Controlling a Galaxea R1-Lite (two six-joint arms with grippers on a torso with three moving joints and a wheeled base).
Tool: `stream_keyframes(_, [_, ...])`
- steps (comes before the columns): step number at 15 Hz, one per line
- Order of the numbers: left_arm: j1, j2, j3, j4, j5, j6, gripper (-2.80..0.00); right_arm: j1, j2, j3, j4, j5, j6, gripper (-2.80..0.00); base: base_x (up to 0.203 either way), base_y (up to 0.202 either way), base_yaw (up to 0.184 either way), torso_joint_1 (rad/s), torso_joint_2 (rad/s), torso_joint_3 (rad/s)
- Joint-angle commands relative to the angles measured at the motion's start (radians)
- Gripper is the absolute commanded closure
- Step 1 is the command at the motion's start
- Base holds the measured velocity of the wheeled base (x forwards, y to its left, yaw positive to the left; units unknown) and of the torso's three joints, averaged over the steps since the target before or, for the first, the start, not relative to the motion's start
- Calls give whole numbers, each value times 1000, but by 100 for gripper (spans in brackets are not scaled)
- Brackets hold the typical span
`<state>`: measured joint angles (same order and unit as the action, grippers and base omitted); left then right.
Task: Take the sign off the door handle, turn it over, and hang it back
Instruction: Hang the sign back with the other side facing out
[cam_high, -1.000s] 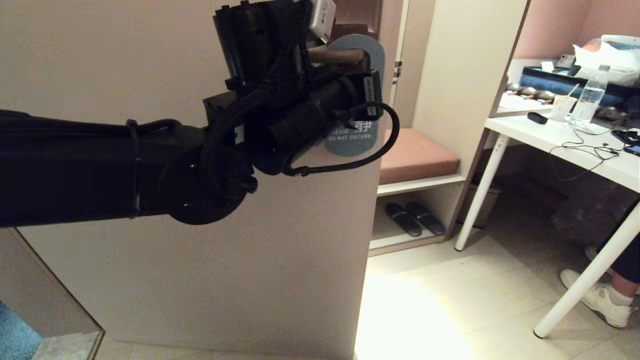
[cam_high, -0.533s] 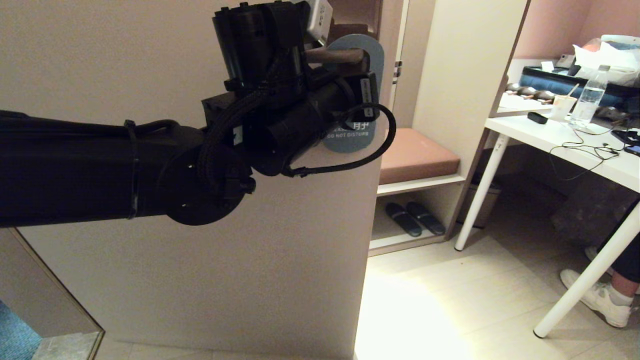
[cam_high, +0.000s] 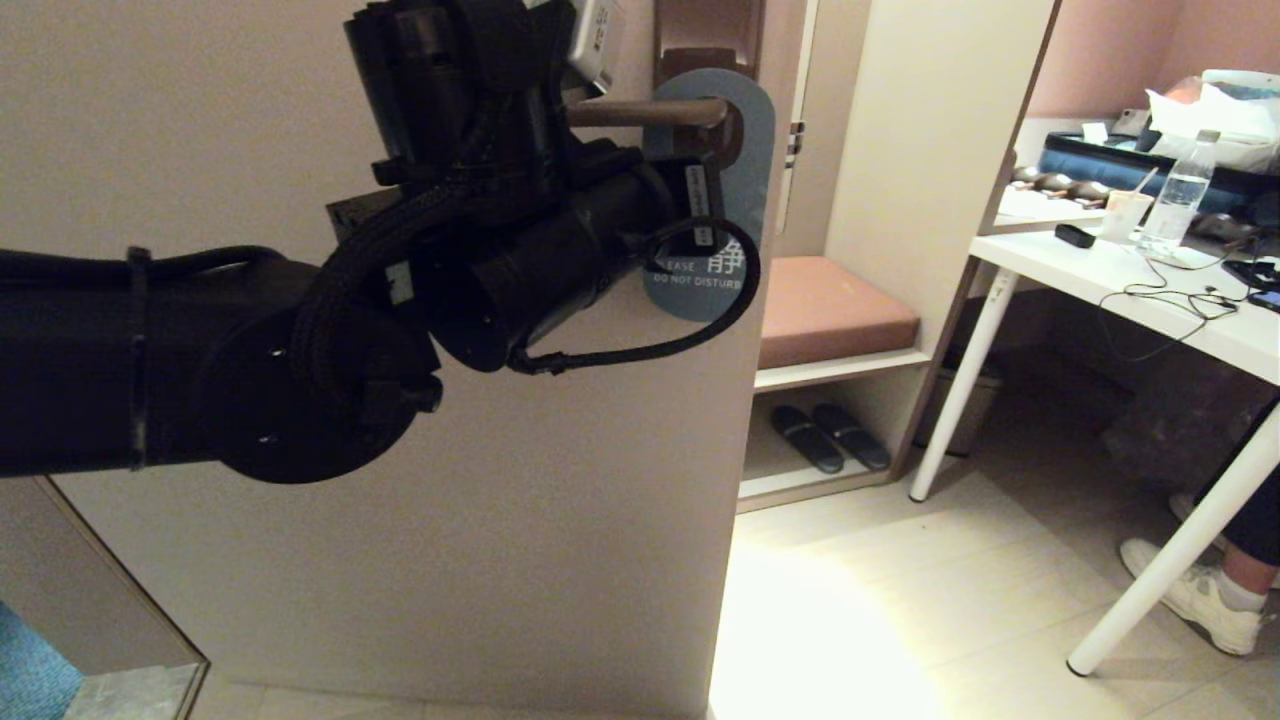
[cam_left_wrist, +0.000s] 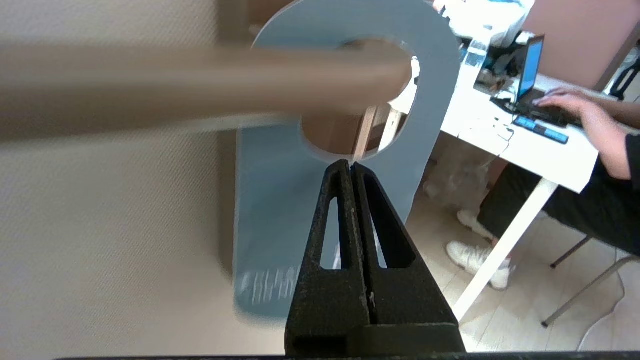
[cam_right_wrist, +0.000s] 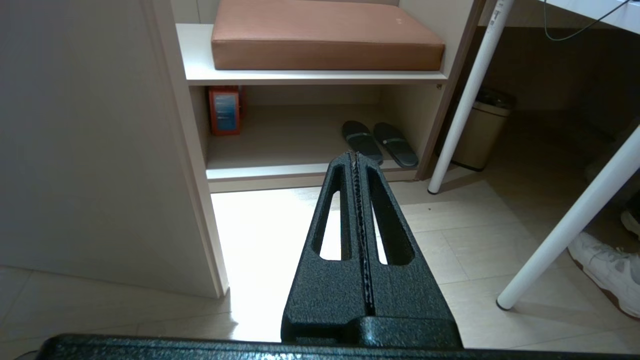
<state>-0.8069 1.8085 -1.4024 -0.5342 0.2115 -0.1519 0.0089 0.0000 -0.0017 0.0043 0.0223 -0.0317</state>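
The sign (cam_high: 748, 170) hangs on the door handle (cam_high: 650, 112) with its grey-blue "DO NOT DISTURB" face outward. In the left wrist view the handle (cam_left_wrist: 200, 82) passes through the hole of the sign (cam_left_wrist: 270, 200). My left gripper (cam_left_wrist: 351, 165) is shut, its tips just under the hole's lower edge, in front of the card's face and holding nothing. In the head view my left wrist (cam_high: 560, 240) covers the sign's left part and hides the fingers. My right gripper (cam_right_wrist: 355, 156) is shut and empty, high above the floor.
The beige door (cam_high: 300, 560) fills the left. Right of it an open cabinet holds a brown cushion (cam_high: 835, 310) and dark slippers (cam_high: 830, 437). A white table (cam_high: 1130, 290) with a bottle (cam_high: 1180, 200) stands at the right, a person's shoe (cam_high: 1195, 590) beneath.
My left arm has pulled back to the left and nearer to the head camera. More of the sign and handle shows. The sign stays hung; both grippers stay shut.
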Motion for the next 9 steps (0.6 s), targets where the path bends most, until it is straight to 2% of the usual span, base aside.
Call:
stream_keyframes(1, [3,-62,59,-3,5,-1,0,0,2,0,0,1,-1,0,0,0,0,0,0,0])
stream_keyframes(6, [36,-189,236,-7,8,-3,0,0,2,0,0,1,-1,0,0,0,0,0,0,0])
stream_keyframes(9, [117,-286,338,-6,6,-2,0,0,2,0,0,1,-1,0,0,0,0,0,0,0])
